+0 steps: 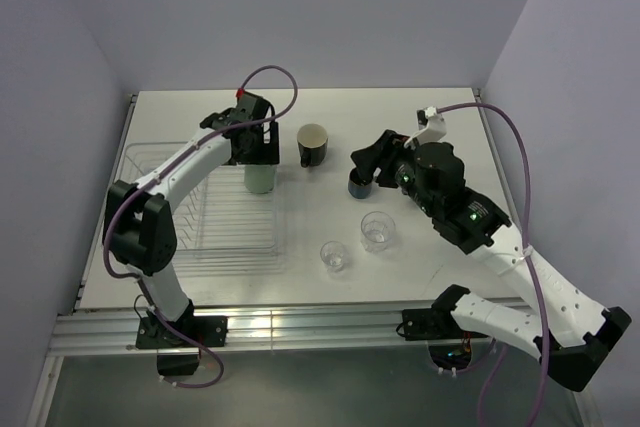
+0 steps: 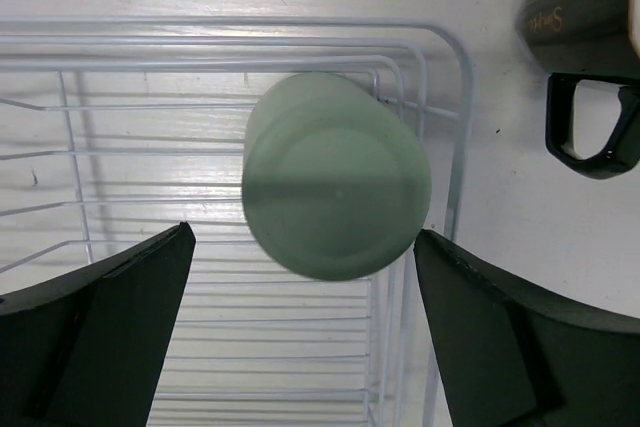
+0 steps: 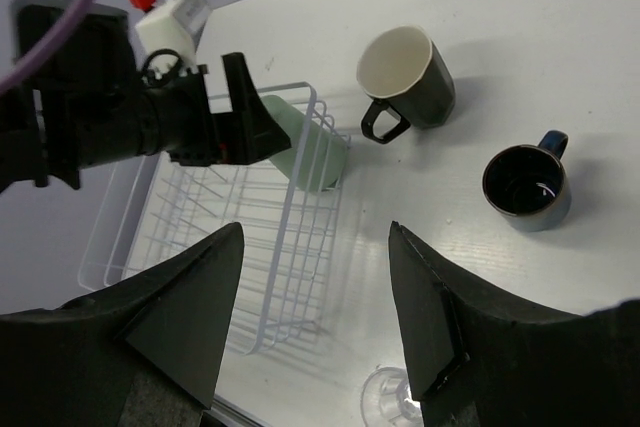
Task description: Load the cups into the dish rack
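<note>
Left tool (image 2: 303,242) hangs released over the mint green tumbler (image 2: 335,182), upturned at centre frame in a corner of the dish rack (image 2: 453,77); it looks light, stiff, slick, best pinched across its sides.

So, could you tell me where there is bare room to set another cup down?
Most of the rack is free: only the green cup stands in it, at its far right corner. The table strip behind the black mug is bare too. It is crowded right of the rack, around the navy mug and two glasses.
</note>
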`<action>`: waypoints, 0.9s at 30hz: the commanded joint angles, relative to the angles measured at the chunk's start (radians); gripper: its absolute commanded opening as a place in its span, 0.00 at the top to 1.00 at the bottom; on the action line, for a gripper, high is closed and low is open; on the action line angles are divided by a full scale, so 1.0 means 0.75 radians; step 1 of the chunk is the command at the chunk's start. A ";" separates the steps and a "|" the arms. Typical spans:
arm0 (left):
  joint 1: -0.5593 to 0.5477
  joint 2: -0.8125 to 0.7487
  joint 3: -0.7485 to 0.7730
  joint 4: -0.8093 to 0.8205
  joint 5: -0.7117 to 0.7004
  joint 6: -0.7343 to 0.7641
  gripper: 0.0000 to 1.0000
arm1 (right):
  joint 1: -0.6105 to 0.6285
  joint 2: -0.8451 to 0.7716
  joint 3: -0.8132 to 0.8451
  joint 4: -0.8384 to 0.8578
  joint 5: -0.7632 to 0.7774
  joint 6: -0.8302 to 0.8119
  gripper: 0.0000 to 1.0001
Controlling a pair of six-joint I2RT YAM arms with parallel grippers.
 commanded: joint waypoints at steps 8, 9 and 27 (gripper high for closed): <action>-0.006 -0.278 0.200 -0.076 -0.080 -0.014 0.01 | 0.004 0.366 0.311 -0.072 0.090 -0.173 0.33; -0.006 -0.323 0.211 -0.078 -0.076 -0.016 0.01 | 0.002 0.478 0.403 -0.093 0.130 -0.187 0.33; -0.004 -0.830 0.102 -0.041 0.010 -0.028 0.01 | 0.000 1.542 1.314 -0.234 0.047 -0.476 0.41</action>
